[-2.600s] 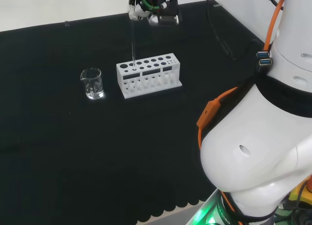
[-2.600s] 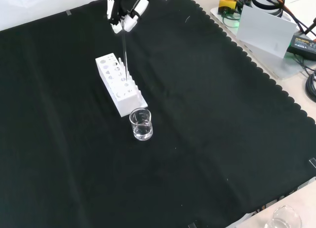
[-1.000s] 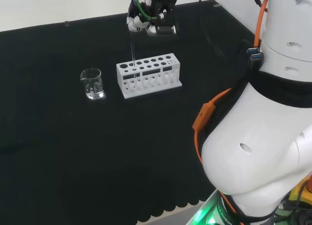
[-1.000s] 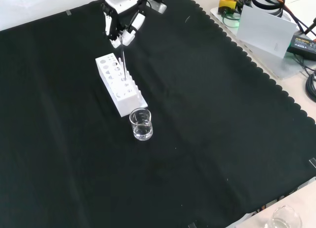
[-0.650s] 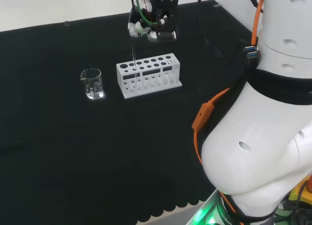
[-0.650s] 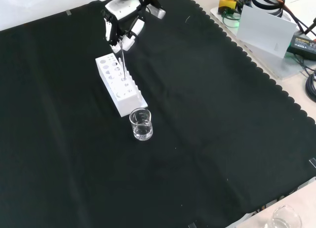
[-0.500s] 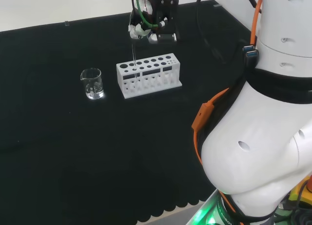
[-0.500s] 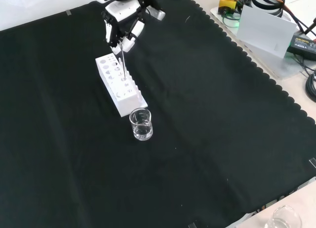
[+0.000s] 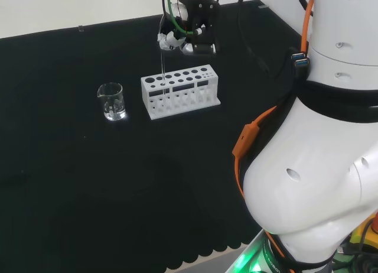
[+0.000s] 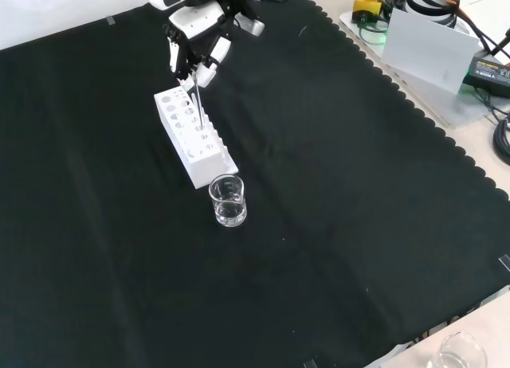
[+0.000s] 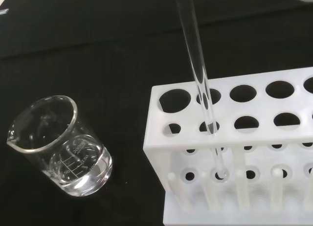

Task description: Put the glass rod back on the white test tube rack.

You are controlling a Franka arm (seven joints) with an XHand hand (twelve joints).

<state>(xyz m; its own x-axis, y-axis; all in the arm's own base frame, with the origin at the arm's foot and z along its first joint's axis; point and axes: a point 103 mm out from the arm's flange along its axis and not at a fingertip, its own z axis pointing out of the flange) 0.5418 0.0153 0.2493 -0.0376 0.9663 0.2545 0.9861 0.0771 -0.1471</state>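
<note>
Hand: the black and white robot hand (image 9: 184,38) hangs above the rack's end nearest the beaker, fingers curled, pinching the top of the rod.
Rod: the thin clear glass rod (image 11: 199,74) drops almost straight down from the fingers, slightly tilted; its lower end passes through a hole in the second column from the rack's end and reaches the lower tier.
Rack: the white plastic test tube rack (image 9: 179,90) stands on the black cloth (image 10: 335,193).
Beaker: a small clear glass beaker (image 10: 228,201) with a little clear liquid stands just beside the rack's end, apart from it.
</note>
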